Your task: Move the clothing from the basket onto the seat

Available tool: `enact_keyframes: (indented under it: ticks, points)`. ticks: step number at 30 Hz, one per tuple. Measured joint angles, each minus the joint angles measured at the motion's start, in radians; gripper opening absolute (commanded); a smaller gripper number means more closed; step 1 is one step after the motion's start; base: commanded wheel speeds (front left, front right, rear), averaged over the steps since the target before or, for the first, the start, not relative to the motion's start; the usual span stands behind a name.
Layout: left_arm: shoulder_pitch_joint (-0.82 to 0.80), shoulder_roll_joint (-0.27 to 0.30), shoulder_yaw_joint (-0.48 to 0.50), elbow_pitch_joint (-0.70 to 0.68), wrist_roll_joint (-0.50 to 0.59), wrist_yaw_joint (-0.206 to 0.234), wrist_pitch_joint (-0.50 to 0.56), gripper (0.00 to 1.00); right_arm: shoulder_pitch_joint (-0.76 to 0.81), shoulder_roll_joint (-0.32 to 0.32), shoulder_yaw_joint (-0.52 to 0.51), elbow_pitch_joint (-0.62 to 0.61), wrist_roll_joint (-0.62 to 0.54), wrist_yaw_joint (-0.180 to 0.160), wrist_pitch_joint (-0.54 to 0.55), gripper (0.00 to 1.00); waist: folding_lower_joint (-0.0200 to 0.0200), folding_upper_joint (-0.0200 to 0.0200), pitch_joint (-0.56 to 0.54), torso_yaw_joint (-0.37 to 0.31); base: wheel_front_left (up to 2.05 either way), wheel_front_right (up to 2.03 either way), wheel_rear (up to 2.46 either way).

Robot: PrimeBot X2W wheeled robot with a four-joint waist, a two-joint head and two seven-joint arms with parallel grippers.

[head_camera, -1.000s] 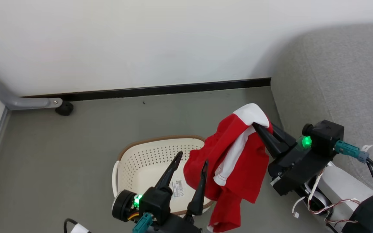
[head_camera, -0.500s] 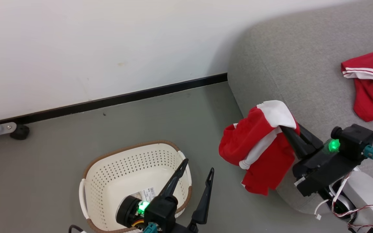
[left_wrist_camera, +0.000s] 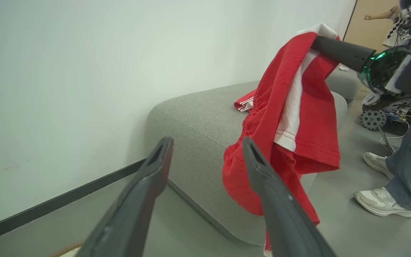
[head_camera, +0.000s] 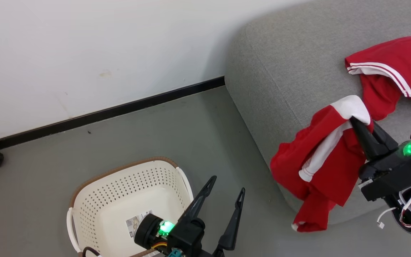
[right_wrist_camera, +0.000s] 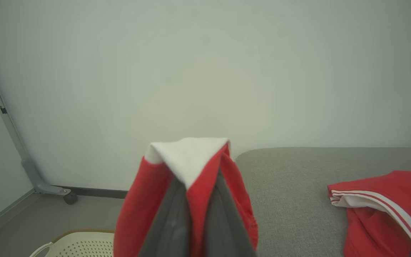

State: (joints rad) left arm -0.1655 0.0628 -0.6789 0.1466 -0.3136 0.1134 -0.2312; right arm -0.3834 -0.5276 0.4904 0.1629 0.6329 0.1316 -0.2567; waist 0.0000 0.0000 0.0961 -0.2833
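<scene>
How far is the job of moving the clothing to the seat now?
Done: one red garment lies on the seat. In hand: the right gripper holds the second red garment in the air by the seat's edge. Left: lay it down and release; the basket looks empty.

seat (head_camera: 280, 64) bare near wall (head_camera: 84, 53), red garment (head_camera: 391, 60) beyond

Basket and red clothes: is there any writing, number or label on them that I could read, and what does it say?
The sticker on the inner bottom of the basket: printed marks, too small and blurred to read.
The hanging red garment: no letters or numbers on the folds that show.
The other red garment, lying on the seat: white stripes, no readable text.
Nothing can be quoted.
</scene>
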Motion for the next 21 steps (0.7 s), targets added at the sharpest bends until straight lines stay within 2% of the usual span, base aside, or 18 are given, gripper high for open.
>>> enact_keyframes:
  ticks: [9, 14, 18, 21]
  points:
    - [-0.022, -0.001, -0.036, 0.003, 0.002, -0.001, -0.001, 1.0, 0.022, -0.016, -0.103, -0.021, 0.001, 0.0, 0.0, 0.0, 0.0, 0.0, 0.016, 0.016, 0.0, 0.0, 0.0]
    - [-0.037, -0.001, -0.053, 0.006, 0.002, -0.008, -0.001, 1.0, -0.051, -0.032, -0.149, 0.006, 0.021, 0.0, 0.0, 0.0, 0.0, 0.0, 0.03, 0.032, 0.0, 0.0, 0.0]
    - [-0.053, -0.001, -0.081, 0.006, 0.003, -0.008, -0.001, 1.0, -0.156, -0.084, -0.171, 0.044, 0.03, 0.0, 0.0, 0.0, 0.0, 0.0, 0.047, 0.045, 0.0, 0.0, 0.0]
    - [-0.075, -0.001, -0.106, 0.005, 0.007, -0.008, -0.001, 1.0, -0.225, -0.146, -0.199, 0.093, 0.041, 0.0, 0.0, 0.0, 0.0001, 0.0, 0.063, 0.058, 0.0, 0.0, 0.0]
